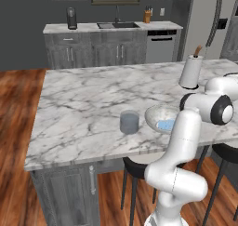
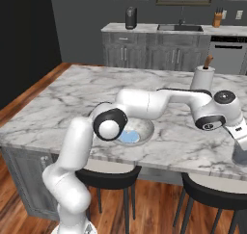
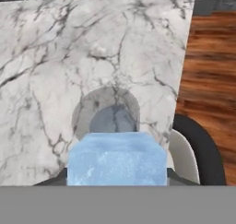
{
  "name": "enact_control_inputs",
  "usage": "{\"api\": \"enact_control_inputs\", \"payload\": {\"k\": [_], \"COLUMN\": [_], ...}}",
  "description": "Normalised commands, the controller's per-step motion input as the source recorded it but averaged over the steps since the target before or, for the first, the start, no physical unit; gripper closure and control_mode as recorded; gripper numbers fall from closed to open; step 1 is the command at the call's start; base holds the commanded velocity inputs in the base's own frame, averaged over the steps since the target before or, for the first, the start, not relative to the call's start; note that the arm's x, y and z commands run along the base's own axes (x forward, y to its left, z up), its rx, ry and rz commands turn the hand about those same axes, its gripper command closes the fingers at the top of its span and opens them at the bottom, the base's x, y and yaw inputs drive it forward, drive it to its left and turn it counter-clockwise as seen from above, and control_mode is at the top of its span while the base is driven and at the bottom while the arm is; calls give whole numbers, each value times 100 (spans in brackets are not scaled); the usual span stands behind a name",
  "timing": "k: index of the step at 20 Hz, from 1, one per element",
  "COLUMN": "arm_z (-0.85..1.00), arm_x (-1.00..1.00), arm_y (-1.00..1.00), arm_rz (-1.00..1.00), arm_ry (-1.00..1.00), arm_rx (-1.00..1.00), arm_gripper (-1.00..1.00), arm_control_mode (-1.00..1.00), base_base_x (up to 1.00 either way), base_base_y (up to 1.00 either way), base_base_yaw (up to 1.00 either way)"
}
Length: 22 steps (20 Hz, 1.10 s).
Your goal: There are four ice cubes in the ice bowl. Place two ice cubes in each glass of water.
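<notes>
The gripper (image 3: 117,174) was closed narrow on one ice cube (image 3: 117,159), a light blue block that sat between the two dark tips in the hand view. It hung directly above a glass of water (image 3: 107,111), so the cube covered the near part of the rim. This glass stood on the marble counter (image 3: 55,57) close to the counter edge, w/ a dark stool (image 3: 203,149) and wood floor just past that edge.

In the right base view the arm reached far to the right of the ice bowl (image 2: 144,127), and this glass (image 2: 240,156) showed at the picture's right border, under the wrist; the fingers themselves I could not make out there.

The ice bowl (image 1: 155,114) was near the front edge of the counter, approx. in the middle of the island. Pale blue ice (image 1: 165,125) lay inside it; how many pieces I could not tell. A second glass of water (image 1: 129,122) stood just left of the bowl in the left base view, not touching it. Behind the bowl, further from the front edge, stood a tall white cylinder w/ a brown tip (image 1: 191,70), upright.
</notes>
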Motion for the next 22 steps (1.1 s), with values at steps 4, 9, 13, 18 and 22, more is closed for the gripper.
{"api": "enact_control_inputs", "payload": {"k": [4,9,13,18,22], "arm_z": [-26,-15,-4,-26,-11], "arm_x": [17,15,23,19,19], "arm_y": [-28,-28,-20,-16,-16], "arm_rz": [0,0,0,0,0], "arm_ry": [8,6,2,9,4], "arm_rx": [0,0,0,0,0], "arm_gripper": [100,100,100,100,100], "arm_control_mode": [-100,-100,-100,-100,-100], "base_base_x": [0,0,0,0,0], "base_base_y": [0,0,0,0,0], "base_base_yaw": [0,0,0,0,0]}}
